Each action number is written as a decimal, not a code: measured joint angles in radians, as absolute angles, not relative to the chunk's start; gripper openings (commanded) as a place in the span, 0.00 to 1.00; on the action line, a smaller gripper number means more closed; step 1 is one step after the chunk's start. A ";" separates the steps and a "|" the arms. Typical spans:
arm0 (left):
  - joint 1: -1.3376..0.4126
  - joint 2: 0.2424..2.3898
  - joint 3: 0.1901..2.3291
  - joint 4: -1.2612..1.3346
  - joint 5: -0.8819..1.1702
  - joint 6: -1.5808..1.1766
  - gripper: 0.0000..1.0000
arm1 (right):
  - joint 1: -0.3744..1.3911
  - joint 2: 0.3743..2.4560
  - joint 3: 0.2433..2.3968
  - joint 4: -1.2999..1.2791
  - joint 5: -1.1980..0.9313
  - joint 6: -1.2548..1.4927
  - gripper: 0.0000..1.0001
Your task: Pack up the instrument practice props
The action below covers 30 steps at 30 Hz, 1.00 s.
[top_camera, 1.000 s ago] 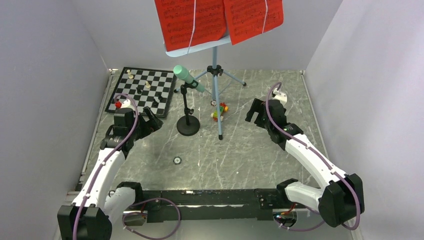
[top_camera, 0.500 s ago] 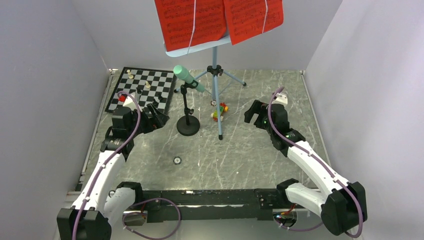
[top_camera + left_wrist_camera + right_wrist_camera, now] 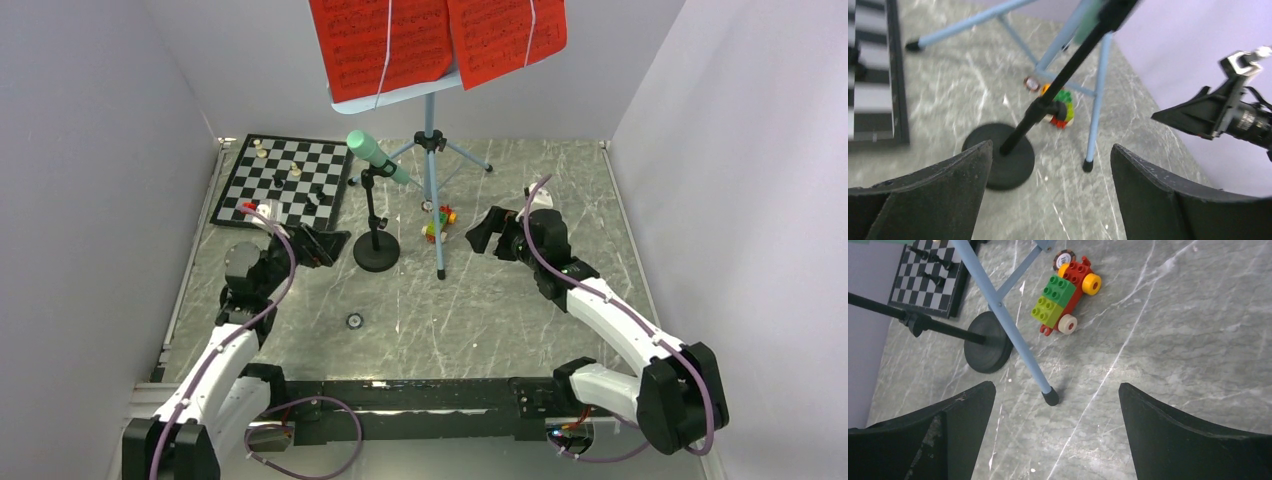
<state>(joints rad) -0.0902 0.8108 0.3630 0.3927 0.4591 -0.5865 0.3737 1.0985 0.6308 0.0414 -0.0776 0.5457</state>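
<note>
Having been brought inward, the left gripper [image 3: 320, 244] is held wide open and empty at nine o'clock of the small black round-base mic stand [image 3: 376, 251], the right gripper [image 3: 482, 233] likewise at three o'clock of the light blue perforated music stand [image 3: 432, 185]; nothing is packed yet.

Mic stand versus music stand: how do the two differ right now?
The mic stand is black; the music stand is light blue. The mic stand sits on a round disc base; the music stand stands on three spread legs. The mic stand carries a tilted mint-green microphone; the music stand carries red sheet-music pages. Both stand upright on the table.
</note>
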 measured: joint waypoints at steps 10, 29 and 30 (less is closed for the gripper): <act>-0.342 0.849 0.500 0.519 0.392 -0.190 0.87 | 0.374 1.131 0.631 0.055 -0.152 0.546 1.00; -0.344 1.207 0.646 0.588 0.316 -0.017 0.67 | 0.374 1.050 0.646 0.041 -0.167 0.546 1.00; -0.344 1.220 0.656 0.588 0.317 -0.009 0.67 | 0.374 1.050 0.646 0.039 -0.167 0.545 1.00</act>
<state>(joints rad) -0.3439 1.2201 0.6559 0.5880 0.3168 -0.0093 0.3737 1.0496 0.6460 0.0391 -0.1673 0.5453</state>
